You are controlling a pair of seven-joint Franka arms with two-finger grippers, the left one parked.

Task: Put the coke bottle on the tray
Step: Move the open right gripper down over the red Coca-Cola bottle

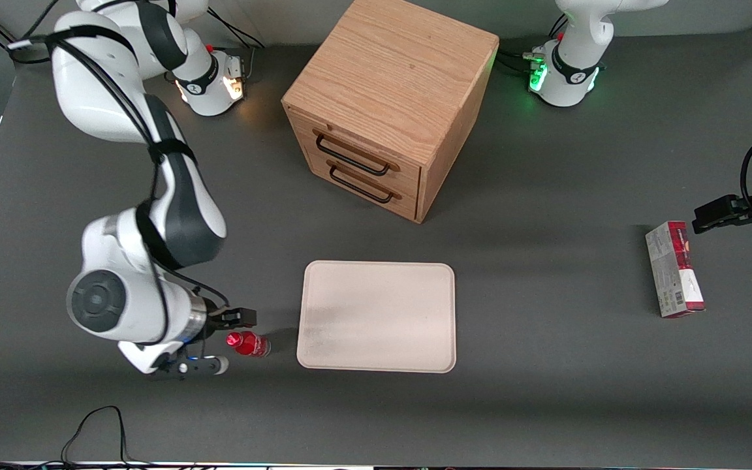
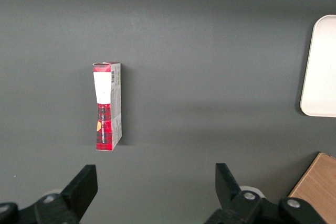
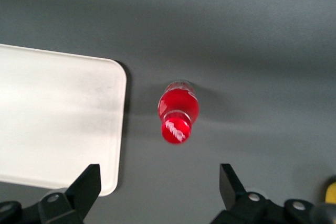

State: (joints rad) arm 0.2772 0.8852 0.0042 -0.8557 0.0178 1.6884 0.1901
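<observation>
claw [image 3: 157, 182] hangs spread wide above the upright coke bottle [image 3: 178, 112], just beside the tray [image 3: 52, 119].

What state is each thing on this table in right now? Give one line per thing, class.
coke bottle: standing upright on the table, capped, beside the tray, not held.
tray: flat on the table, nothing on it.
gripper: open, above the coke bottle.
cabinet: both drawers shut.
carton: lying on the table toward the parked arm's end.
</observation>
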